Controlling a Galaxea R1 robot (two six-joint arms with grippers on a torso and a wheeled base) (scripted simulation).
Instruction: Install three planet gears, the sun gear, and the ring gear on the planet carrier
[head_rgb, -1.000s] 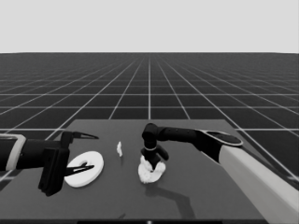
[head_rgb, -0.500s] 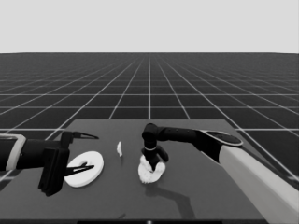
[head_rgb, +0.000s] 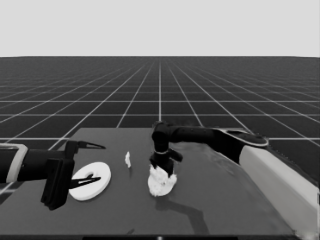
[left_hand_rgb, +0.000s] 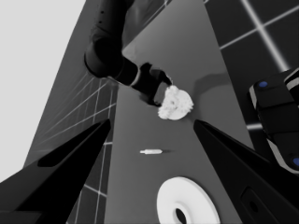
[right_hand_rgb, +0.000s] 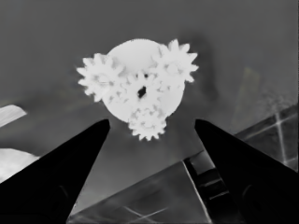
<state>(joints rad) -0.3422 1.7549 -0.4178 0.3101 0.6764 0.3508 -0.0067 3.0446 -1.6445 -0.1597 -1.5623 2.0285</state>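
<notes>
Centrally on the dark table (head_rgb: 225, 210), right gripper (head_rgb: 162, 167) just above the smaller round part (right_hand_rgb: 142, 81), fingers spread and empty, four gears (right_hand_rgb: 147, 123) meshed on it, larger round part (head_rgb: 92, 181) under the parked left gripper (head_rgb: 82, 165), jaws apart, thin white piece (head_rgb: 128, 159) between.

Dark table (head_rgb: 210, 220), gridded dark floor (head_rgb: 225, 95), pale blank band above horizon

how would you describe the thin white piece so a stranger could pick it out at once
Start at the dark table and find the larger round part near its left end and the smaller round part, covered in small gears, under the right claw. The thin white piece lies alone between them, slightly farther back. It is a narrow sliver, with no hole and no teeth.
</notes>
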